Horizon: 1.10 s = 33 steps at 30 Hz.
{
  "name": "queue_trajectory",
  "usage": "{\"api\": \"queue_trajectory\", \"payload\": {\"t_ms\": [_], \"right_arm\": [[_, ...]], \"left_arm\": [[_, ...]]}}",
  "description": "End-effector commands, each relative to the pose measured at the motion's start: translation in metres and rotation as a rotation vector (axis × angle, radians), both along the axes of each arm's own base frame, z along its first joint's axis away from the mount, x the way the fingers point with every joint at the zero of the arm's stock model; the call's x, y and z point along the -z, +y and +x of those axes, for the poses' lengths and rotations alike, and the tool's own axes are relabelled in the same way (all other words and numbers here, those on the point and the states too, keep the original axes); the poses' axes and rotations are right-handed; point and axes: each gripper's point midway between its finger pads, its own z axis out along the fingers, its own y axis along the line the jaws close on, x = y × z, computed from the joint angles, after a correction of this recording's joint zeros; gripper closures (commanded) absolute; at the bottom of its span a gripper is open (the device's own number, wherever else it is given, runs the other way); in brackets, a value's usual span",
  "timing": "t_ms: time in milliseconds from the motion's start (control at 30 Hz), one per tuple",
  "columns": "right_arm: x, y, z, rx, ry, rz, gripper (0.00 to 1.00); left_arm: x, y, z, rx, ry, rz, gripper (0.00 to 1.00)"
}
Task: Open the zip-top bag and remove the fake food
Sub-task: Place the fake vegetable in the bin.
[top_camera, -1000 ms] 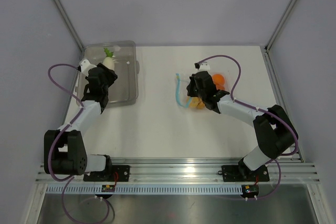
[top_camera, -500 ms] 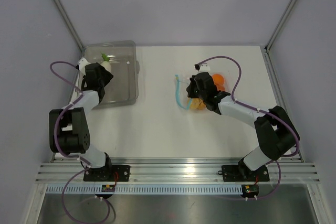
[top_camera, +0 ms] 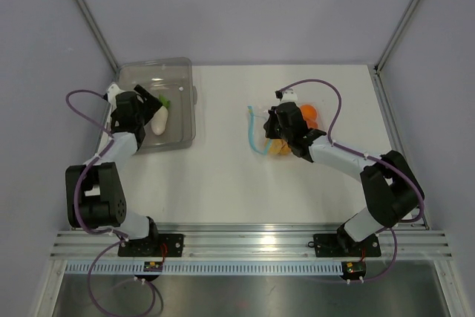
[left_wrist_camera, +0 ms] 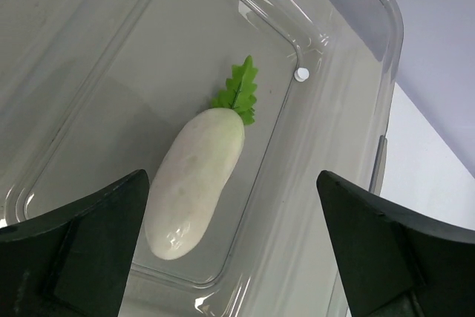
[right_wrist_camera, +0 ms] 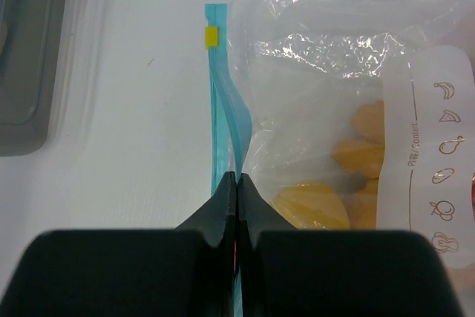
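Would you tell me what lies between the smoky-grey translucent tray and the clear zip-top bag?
Only bare white table separates the smoky-grey translucent tray from the clear zip-top bag; the top view shows it.

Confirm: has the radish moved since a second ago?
Yes. The radish left the left hand and now lies flat in the tray, closer to its near wall.

The left arm (top_camera: pixel 122 150) rose from its base at the near edge. It bent hard at the elbow and reached away toward the far left side. The left tool (left_wrist_camera: pixel 231 176) slanted well away from straight down. Its 2 fingers (left_wrist_camera: pixel 89 235) stood wide apart and gripped nothing. The right arm (top_camera: pixel 338 155) bent at its elbow near the right side and stretched in toward the middle. The right tool (right_wrist_camera: pixel 236 177) had its 2 tips pressed tight together.
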Motion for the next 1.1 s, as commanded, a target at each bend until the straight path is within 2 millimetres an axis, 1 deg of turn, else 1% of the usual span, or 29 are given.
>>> {"api": "queue_trajectory", "payload": {"t_ms": [0,100,167,200,233,267,300,333,367,400,433,467,500,533,567,600,633,733,767,800,833,867,900,933,967,1000,1033,1067], "right_arm": [[-0.025,0.001,0.003,-0.014,-0.064,0.038,1.00],[-0.026,0.002,0.003,-0.017,-0.065,0.040,1.00],[-0.026,0.002,0.003,-0.018,-0.065,0.042,1.00],[-0.027,0.002,0.003,-0.018,-0.066,0.043,1.00],[-0.029,0.003,0.003,-0.018,-0.071,0.048,1.00],[-0.028,0.003,0.002,-0.021,-0.070,0.046,1.00],[-0.028,0.003,0.003,-0.020,-0.070,0.047,1.00],[-0.028,0.004,0.002,-0.023,-0.069,0.048,1.00],[-0.029,0.004,0.003,-0.025,-0.070,0.052,1.00],[-0.028,0.004,0.002,-0.026,-0.066,0.052,1.00],[-0.028,0.006,0.002,-0.032,-0.064,0.056,1.00],[-0.028,0.006,0.002,-0.033,-0.063,0.058,1.00],[-0.028,0.006,0.002,-0.033,-0.062,0.057,1.00],[-0.028,0.007,0.002,-0.038,-0.061,0.060,1.00],[-0.029,0.008,0.002,-0.042,-0.061,0.067,1.00],[-0.029,0.009,0.001,-0.046,-0.059,0.068,1.00],[-0.030,0.010,0.001,-0.048,-0.060,0.069,1.00],[-0.030,0.008,0.002,-0.037,-0.061,0.058,1.00],[-0.030,0.007,0.001,-0.037,-0.054,0.052,1.00],[-0.032,0.007,0.002,-0.039,-0.057,0.051,1.00],[-0.031,0.006,0.002,-0.037,-0.049,0.044,1.00],[-0.031,0.006,0.001,-0.039,-0.051,0.040,1.00],[-0.036,0.004,0.001,-0.034,-0.062,0.039,1.00],[-0.037,0.002,0.001,-0.030,-0.064,0.037,1.00],[-0.038,0.002,0.000,-0.030,-0.064,0.036,1.00],[-0.040,0.001,0.000,-0.028,-0.069,0.033,1.00],[-0.041,0.001,-0.001,-0.030,-0.065,0.033,1.00],[-0.041,0.002,-0.001,-0.032,-0.064,0.035,1.00]], "left_arm": [[-0.023,0.013,-0.002,-0.071,0.007,-0.008,0.01],[-0.020,0.018,-0.011,-0.107,0.017,-0.029,0.01],[-0.019,0.017,-0.013,-0.099,0.013,-0.040,0.01],[-0.024,0.011,-0.012,-0.066,-0.012,-0.048,0.01],[-0.018,0.007,-0.014,-0.041,-0.009,-0.057,0.01],[-0.020,0.002,-0.013,-0.009,-0.021,-0.061,0.01],[-0.023,-0.006,-0.012,0.032,-0.036,-0.080,0.01],[-0.022,-0.012,-0.016,0.057,-0.043,-0.093,0.01],[-0.027,-0.023,-0.015,0.104,-0.070,-0.116,0.01],[-0.027,-0.027,-0.018,0.117,-0.076,-0.127,0.01],[-0.034,-0.031,-0.021,0.130,-0.098,-0.136,0.01],[-0.029,-0.037,-0.027,0.142,-0.095,-0.156,0.01],[-0.033,-0.047,-0.029,0.175,-0.111,-0.170,0.01],[-0.042,-0.052,-0.034,0.191,-0.135,-0.176,0.01],[-0.041,-0.066,-0.039,0.225,-0.134,-0.180,0.01],[-0.044,-0.074,-0.042,0.247,-0.144,-0.175,0.01],[-0.055,-0.094,-0.050,0.300,-0.165,-0.161,0.01],[-0.062,-0.121,-0.063,0.354,-0.199,-0.134,0.01],[-0.062,-0.141,-0.073,0.401,-0.207,-0.136,0.01],[-0.061,-0.151,-0.077,0.426,-0.215,-0.138,0.01],[-0.066,-0.169,-0.082,0.476,-0.241,-0.145,0.01],[-0.064,-0.176,-0.085,0.494,-0.242,-0.147,0.01],[-0.056,-0.182,-0.089,0.511,-0.231,-0.153,0.01],[-0.060,-0.192,-0.090,0.551,-0.262,-0.166,0.01],[-0.061,-0.199,-0.091,0.581,-0.284,-0.170,0.01],[-0.049,-0.203,-0.091,0.608,-0.269,-0.169,0.01],[-0.050,-0.206,-0.089,0.623,-0.286,-0.163,0.01],[-0.045,-0.208,-0.088,0.629,-0.277,-0.163,0.01]]}}
